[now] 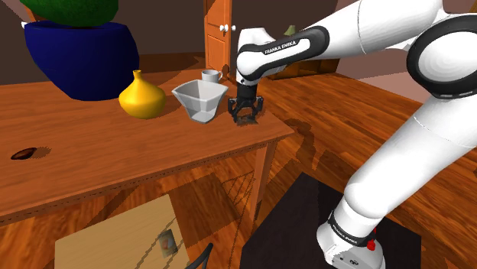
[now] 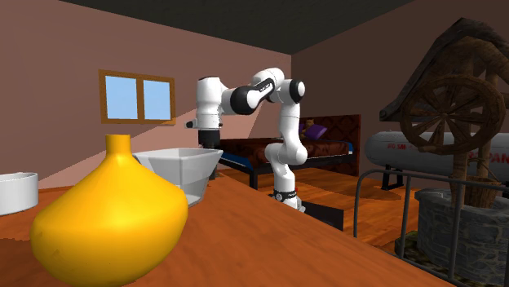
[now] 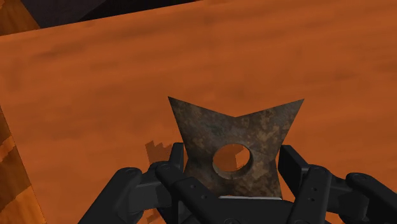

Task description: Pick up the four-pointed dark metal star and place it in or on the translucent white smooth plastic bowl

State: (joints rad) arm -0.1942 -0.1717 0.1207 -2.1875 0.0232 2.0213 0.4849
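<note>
The dark, mottled four-pointed star with a round hole in its middle sits between my black fingers, which press on its two sides. My gripper is shut on it just above the wooden table, where the star casts a small shadow. In the shoulder view my gripper points down near the table's right corner, a short way to the right of the white angular bowl. The second exterior view has the bowl in front of my arm's hand.
A yellow vase stands to the left of the bowl and looms large in the second exterior view. Behind the bowl is a white mug. A big blue pot is at the back left. The table edge is close to my gripper.
</note>
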